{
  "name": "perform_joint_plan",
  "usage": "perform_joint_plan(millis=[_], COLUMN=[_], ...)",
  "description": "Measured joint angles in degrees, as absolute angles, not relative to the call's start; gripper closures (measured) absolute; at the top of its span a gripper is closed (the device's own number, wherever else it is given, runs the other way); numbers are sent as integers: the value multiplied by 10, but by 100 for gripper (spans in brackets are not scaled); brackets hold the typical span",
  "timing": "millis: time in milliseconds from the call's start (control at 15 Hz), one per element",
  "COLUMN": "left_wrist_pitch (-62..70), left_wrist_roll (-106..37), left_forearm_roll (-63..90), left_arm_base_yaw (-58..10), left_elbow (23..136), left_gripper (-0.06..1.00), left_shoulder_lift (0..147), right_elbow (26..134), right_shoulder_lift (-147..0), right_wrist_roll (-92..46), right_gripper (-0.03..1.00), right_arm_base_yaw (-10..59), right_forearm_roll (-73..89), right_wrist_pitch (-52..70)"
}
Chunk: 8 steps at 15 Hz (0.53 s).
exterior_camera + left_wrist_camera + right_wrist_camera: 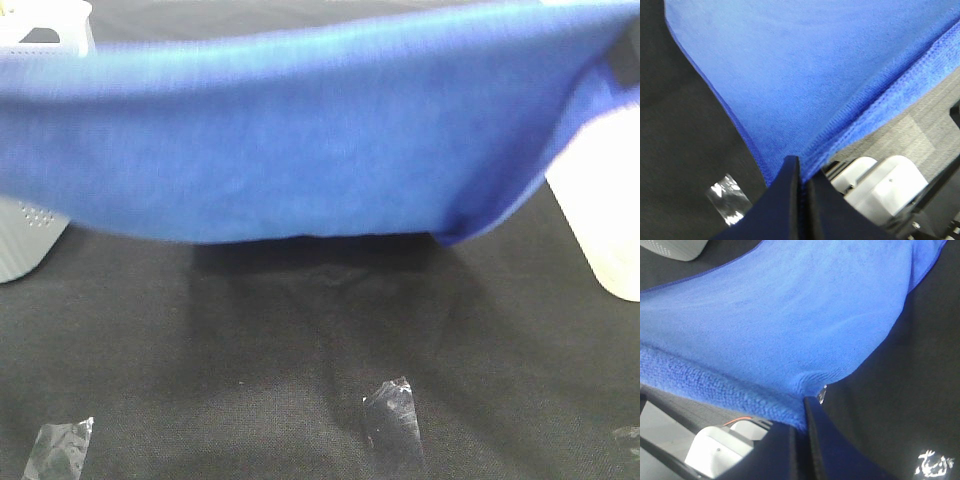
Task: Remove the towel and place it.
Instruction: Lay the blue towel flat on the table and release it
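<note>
Towel (300, 140) is off the table (300, 380), hanging in the air over its far half and spanning nearly from left edge to right edge, sagging in the middle. Left gripper (802, 172): jaws pressed together on one corner of the towel, hem pinched right between the tips. Right gripper (805, 410): same, clamped tight on the opposite corner, clear tape on the table beyond showing just beside the tips. Step in hand looks like carrying the spread cloth to its drop spot. To do it well, I'd move both arms together at matched height and spacing so neither corner gets tugged out. Keep the low middle clear of the table until it is over the spot, then lower it flat and release both corners together. Both pinches look shallow, right at the hem, so jerks could slip a corner. Hard to read: the high view is blurred, and the towel fills it and hides both grippers and arms. A white perforated bin (25, 240) at the left edge and a white object (600, 210) at the right edge are cut off and partly covered; can't tell what the right one is. Where the towel should go isn't visible. Clear tape bits (395, 415) sit near the near edge; purpose unclear.
</note>
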State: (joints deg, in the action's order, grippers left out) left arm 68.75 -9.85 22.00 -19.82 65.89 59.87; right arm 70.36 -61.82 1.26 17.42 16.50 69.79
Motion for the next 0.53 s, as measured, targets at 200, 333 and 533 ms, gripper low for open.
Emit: perform_joint_plan(millis=[200,333,533], left_wrist_pitch=[688,687,686], left_wrist_roll=[-83,-83,-83], left_forearm_roll=[266,274,276], left_arm_base_yaw=[-198,-198,-198], left_elbow=[595,560,505], left_gripper=[94,94,94], left_shoulder_lift=[545,540,541], right_elbow=[649,599,543], right_shoulder_lift=[-570,-543,-538], right_wrist_roll=[14,14,14], right_gripper=[94,94,94], right_arm_base_yaw=[174,174,174], right_forearm_roll=[181,190,202], right_wrist_pitch=[698,698,697])
